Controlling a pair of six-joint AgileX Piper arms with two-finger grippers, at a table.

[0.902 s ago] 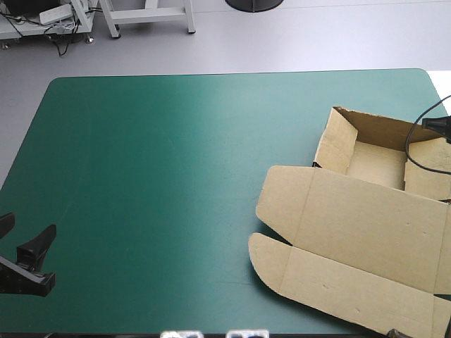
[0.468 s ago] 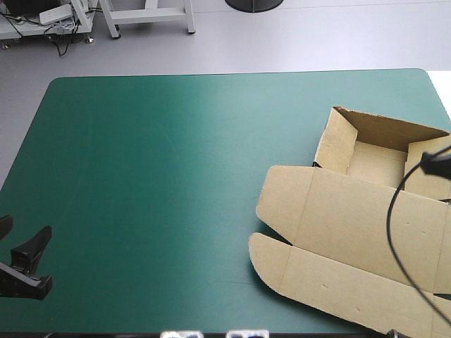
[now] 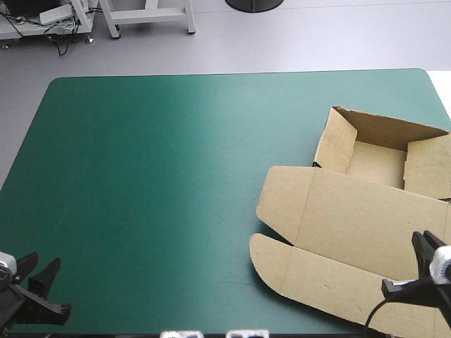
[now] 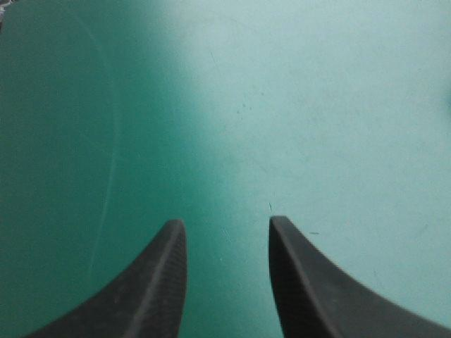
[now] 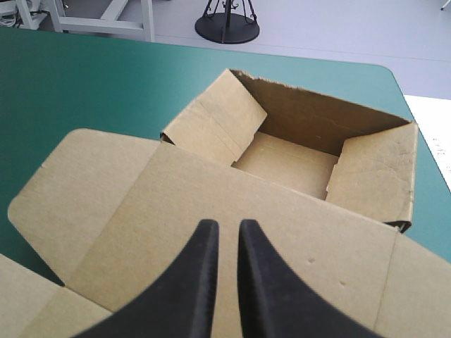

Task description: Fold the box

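The brown box [image 3: 352, 218] lies at the table's right side, seen closer in the right wrist view as brown box [image 5: 141, 190]. Its far part is an open tray [image 3: 377, 163] with walls raised, and the lid [image 3: 338, 274] lies flat toward the front edge. My right gripper [image 3: 417, 262] hovers over the lid's front right part. In its own view the right gripper [image 5: 227, 225] is shut, only a thin slit between the fingers, holding nothing and pointing at the tray [image 5: 289, 158]. My left gripper [image 3: 42, 262] sits at the front left corner, far from the box. That left gripper [image 4: 227, 224] stands open over bare cover.
The teal-green cover [image 3: 176, 176] stretches bare across the left and middle of the table. The box's right side reaches the table's right edge. Only teal-green cover [image 4: 296, 105] shows ahead of the left gripper.
My right gripper has left the tray's far right wall and come toward the front, now over the lid. The left gripper has come down lower over the table. The box has stayed put.
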